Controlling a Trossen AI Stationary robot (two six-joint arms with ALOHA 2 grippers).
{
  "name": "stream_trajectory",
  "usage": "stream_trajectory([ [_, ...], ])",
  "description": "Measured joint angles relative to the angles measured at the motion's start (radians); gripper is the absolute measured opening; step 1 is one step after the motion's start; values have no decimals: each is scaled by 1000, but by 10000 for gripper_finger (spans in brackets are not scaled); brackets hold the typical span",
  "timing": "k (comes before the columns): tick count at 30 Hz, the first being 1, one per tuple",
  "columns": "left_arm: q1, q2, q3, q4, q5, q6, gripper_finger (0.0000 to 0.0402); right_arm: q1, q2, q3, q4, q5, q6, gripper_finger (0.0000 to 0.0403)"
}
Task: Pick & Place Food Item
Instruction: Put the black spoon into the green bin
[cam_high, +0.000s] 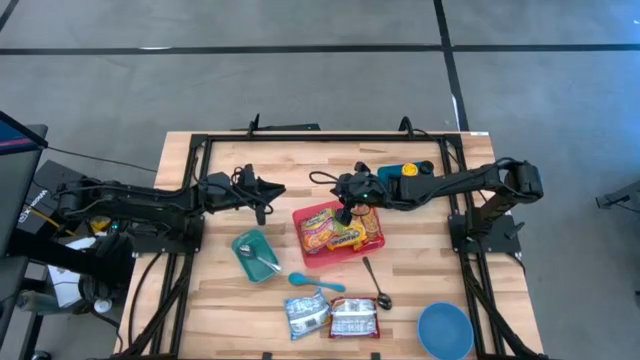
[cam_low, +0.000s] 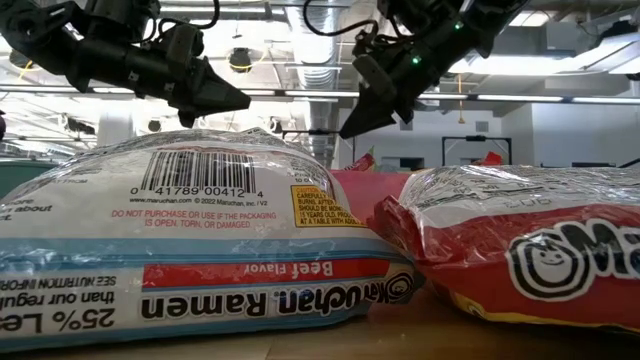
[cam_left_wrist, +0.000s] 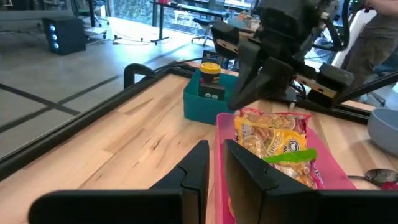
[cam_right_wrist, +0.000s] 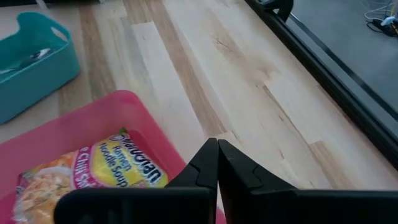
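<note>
Closest to the front edge of the table there are two ramen packs lying flat side by side, the blue-striped Beef Flavor pack and a red pack just beside it, with a blue bowl off toward the right corner. A bit further in sits a blue spoon and a metal spoon, plus a small teal bin that has another spoon lying in it. Middle of the table is the pink tray, and it's got noodle packs inside, yellow and orange ones, lying flat. The right gripper hangs right over the tray's far edge with its fingers pressed together and nothing in them. The left gripper is off to the tray's left, above bare wood, fingers only a narrow slit apart, also empty. Farthest back, a teal container with a yellow-lidded jar in it.
</note>
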Motion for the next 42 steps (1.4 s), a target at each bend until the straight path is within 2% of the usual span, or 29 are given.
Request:
stream_trajectory([
  [11, 0, 0, 0, 0, -3, 0, 44, 58, 0, 45, -16, 0, 15, 1],
  [37, 0, 0, 0, 0, 2, -6, 44, 304, 0, 118, -16, 0, 16, 1],
  [42, 0, 0, 0, 0, 2, -6, 44, 325, 0, 118, -18, -2, 96, 1],
])
